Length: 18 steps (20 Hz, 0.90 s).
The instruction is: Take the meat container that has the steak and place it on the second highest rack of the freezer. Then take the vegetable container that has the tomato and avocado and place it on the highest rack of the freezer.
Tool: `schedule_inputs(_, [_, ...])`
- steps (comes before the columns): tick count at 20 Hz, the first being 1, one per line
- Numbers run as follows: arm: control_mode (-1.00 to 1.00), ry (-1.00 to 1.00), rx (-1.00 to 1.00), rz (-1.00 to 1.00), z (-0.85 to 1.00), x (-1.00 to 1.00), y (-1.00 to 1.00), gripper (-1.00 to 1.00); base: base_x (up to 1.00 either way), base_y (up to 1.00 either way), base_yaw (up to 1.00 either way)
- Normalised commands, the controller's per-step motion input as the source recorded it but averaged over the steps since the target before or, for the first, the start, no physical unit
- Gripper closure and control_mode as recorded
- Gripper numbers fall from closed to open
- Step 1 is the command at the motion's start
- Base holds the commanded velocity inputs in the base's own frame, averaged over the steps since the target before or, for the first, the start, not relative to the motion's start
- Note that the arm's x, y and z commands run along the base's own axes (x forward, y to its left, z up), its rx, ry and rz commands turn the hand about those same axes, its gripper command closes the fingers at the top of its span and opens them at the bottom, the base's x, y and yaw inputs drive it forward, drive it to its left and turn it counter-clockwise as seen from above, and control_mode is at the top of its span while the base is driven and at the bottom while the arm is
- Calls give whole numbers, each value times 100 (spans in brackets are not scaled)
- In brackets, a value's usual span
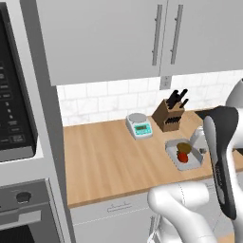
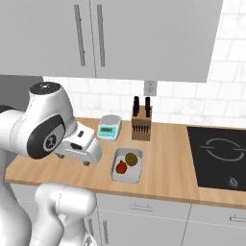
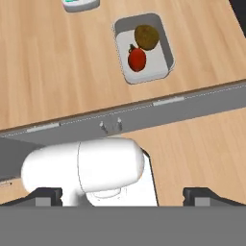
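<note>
The vegetable container point(image 3: 144, 73) is a shallow pale grey tray on the wooden counter, near its front edge. In it lie the red tomato point(image 3: 137, 58) and the olive-brown avocado point(image 3: 146, 36), side by side. The base views also show the container point(image 2: 126, 178) point(image 1: 191, 165), the tomato point(image 2: 121, 167) point(image 1: 182, 157) and the avocado point(image 2: 131, 158) point(image 1: 184, 148). My gripper point(image 3: 124, 196) is open and holds nothing. It hangs above the counter's front edge, apart from the container; the gripper point(image 2: 88, 161) is in front of the container, on my side. The meat container, the steak and the freezer are out of view.
A small kitchen scale point(image 2: 109, 127) and a wooden knife block point(image 2: 141, 126) stand behind the container by the tiled wall. A black cooktop point(image 2: 218, 151) lies to the right. Grey wall cabinets point(image 1: 109, 33) hang overhead. A black oven stack point(image 1: 14, 118) stands at the counter's left end.
</note>
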Motion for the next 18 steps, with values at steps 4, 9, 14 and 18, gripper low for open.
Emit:
schedule_inputs(4, [-100, 0, 12, -33, -12, 62, -94, -100, 0, 0, 0])
schedule_inputs(9, [-100, 0, 10, -44, -47, 54, -50, -100, 0, 0, 0])
schedule_inputs(14, [-100, 0, 7, -49, -67, 41, -5, -100, 0, 0, 0])
schedule_inputs(18, [-100, 0, 3, -43, -60, 50, 0, -100, 0, 0, 0])
